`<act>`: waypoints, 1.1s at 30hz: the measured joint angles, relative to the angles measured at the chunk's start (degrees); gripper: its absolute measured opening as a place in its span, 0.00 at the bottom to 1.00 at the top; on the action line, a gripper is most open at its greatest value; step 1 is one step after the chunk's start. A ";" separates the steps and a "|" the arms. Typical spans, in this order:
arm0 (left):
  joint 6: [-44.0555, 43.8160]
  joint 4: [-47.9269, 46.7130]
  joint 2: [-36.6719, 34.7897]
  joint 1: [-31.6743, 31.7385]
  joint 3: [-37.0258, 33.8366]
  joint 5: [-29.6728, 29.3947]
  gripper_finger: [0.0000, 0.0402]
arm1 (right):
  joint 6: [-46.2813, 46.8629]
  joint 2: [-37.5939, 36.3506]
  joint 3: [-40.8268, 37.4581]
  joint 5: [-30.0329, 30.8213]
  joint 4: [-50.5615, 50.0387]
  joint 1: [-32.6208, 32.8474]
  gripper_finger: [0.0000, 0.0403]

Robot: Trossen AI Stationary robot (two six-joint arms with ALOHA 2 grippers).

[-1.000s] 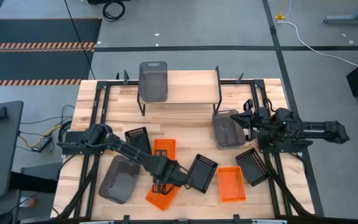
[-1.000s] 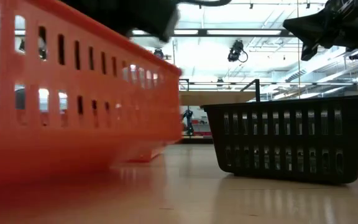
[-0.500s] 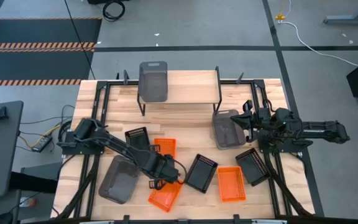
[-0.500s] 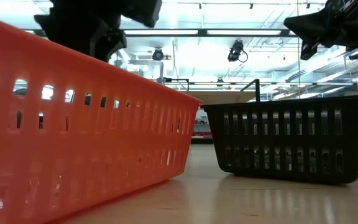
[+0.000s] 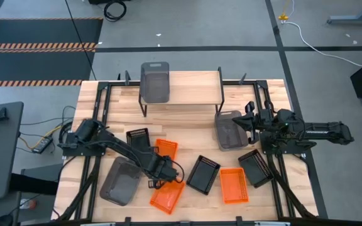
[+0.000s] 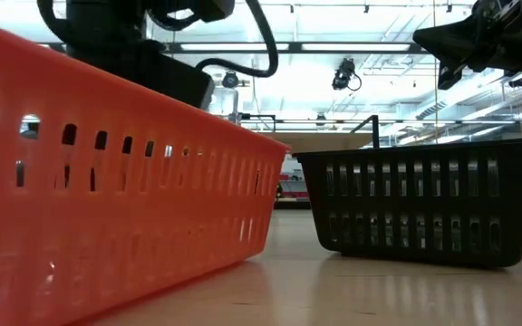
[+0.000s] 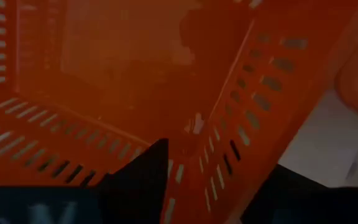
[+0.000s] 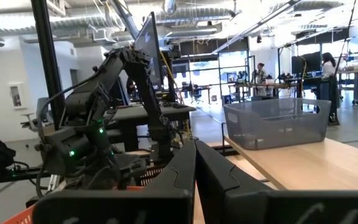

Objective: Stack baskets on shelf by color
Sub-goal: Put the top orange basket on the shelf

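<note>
high view: left gripper is sitting at the far rim of an orange basket near the counter front edge, w/ a 2nd orange basket just behind the arm and a 3rd to the right. shelf is holding one grey basket at its left end. right gripper is hovering over another grey basket, not gripping it.

low view: orange basket wall is filling the left, black basket resting beside it, apart.

left wrist view: jaws are straddling the orange wall, one finger each side; can't tell if clenched yet.

right wrist view: jaws are pressed together, empty; grey basket on shelf is showing ahead.

judgement: seat the wall deep before pinching, lift level, clear the black basket nearby, then nest it w/ the other orange ones.
</note>
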 joint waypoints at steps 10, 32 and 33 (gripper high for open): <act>7.88 -1.91 0.00 3.28 5.25 -2.29 0.03 | 0.31 0.00 0.00 0.02 0.05 -0.02 0.04; 39.24 -13.32 -0.02 30.50 39.85 -8.02 0.00 | 2.54 0.00 0.00 0.52 1.45 -0.07 0.04; 39.61 -12.89 0.00 31.64 39.85 -6.63 0.00 | 2.67 0.00 0.00 0.59 1.51 -0.07 0.04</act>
